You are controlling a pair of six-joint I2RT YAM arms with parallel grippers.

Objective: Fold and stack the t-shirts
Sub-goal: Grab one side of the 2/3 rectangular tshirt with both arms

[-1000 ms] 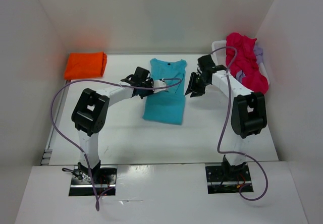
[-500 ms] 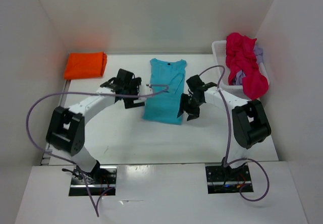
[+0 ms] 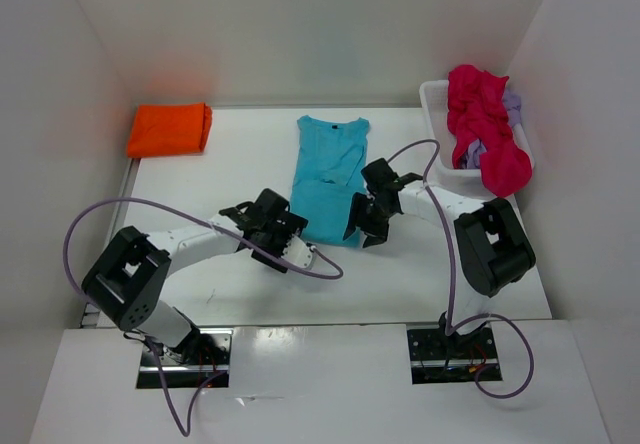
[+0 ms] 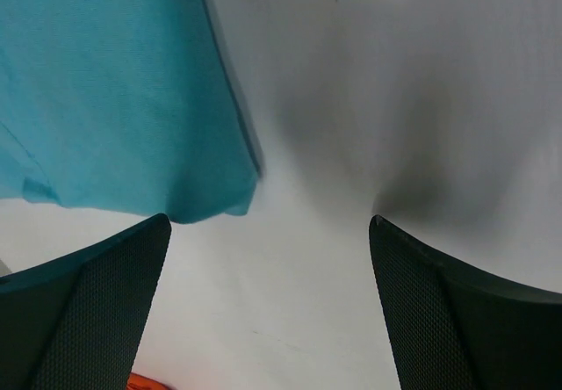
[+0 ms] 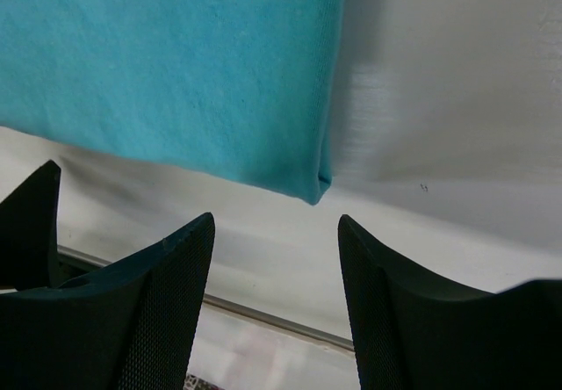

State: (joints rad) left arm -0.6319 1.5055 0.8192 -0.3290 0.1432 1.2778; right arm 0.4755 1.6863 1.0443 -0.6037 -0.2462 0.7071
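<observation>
Down low, left pincer (image 4: 268, 220) and right pincer (image 5: 275, 218) agape by turquoise t-shirt (image 3: 328, 179) hem.

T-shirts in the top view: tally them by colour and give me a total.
Orange t-shirt: 1
Turquoise t-shirt: 1
Magenta-red t-shirt: 1
Lavender t-shirt: 1
Total: 4

Top external view: looks down from high behind the near edge, covering the whole desk (image 3: 220, 164). Left wrist view: close to the desk, looking past the left tool (image 4: 268, 223). Right wrist view: likewise, past the right tool (image 5: 277, 218). All three share the near hem of the turquoise t-shirt (image 3: 325, 179).
</observation>
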